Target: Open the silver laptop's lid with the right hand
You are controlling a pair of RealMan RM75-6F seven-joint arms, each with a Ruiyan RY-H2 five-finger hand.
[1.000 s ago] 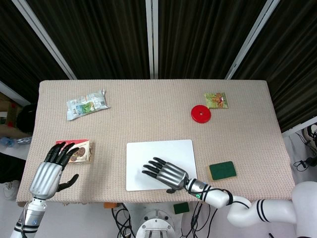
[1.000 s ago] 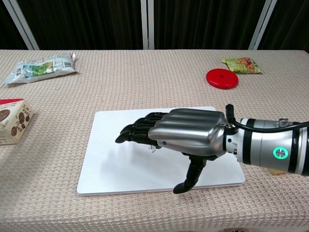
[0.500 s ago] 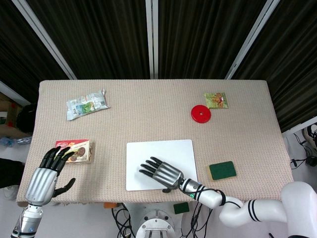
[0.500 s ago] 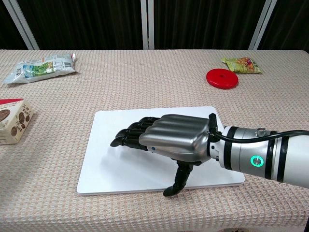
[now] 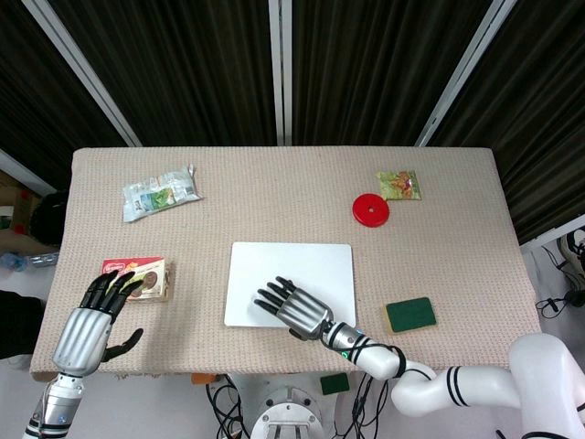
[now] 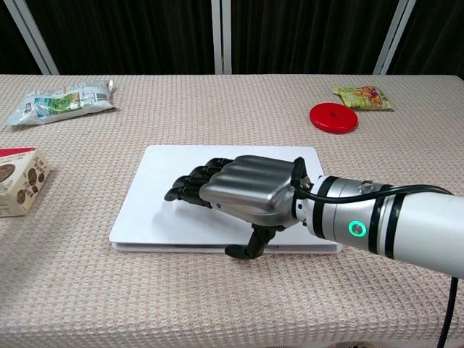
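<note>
Left hand (image 5: 87, 327): hovers over the near left corner of the table (image 5: 274, 197), fingers spread, grasping nothing. Just beyond its fingertips lies a biscuit box (image 5: 143, 279); contact between the two cannot be confirmed. A crinkled snack packet (image 5: 160, 193) lies at the far left of the table, well apart from the work.

Silver laptop (image 5: 291, 283): sits flat at the near centre of the table, front edge toward the robot. In the chest view a thin dark seam runs along that front edge, and the lid looks marginally proud of the base there. Whether this is a true first lift or merely the closed seam cannot be determined. The lid is, in my judgement, effectively shut.

Right hand (image 6: 243, 194): lies palm-down over the near half of the lid, fingers (image 6: 187, 185) extended and resting on or just above the lid surface. The thumb (image 6: 249, 245) is hooked down at the front edge, its tip at or beside the seam. It grasps nothing firmly; the posture is a flat open hand with the thumb set to pry.

Right of the laptop: a green sponge (image 5: 410, 315) near the front edge, a red disc (image 5: 370, 210) and a small snack pouch (image 5: 399, 185) toward the far right, all clear of the lid's swing.

Progress assessment: approach and thumb placement done. Outstanding is nearly the whole opening: catching the lid edge and raising it upright.
</note>
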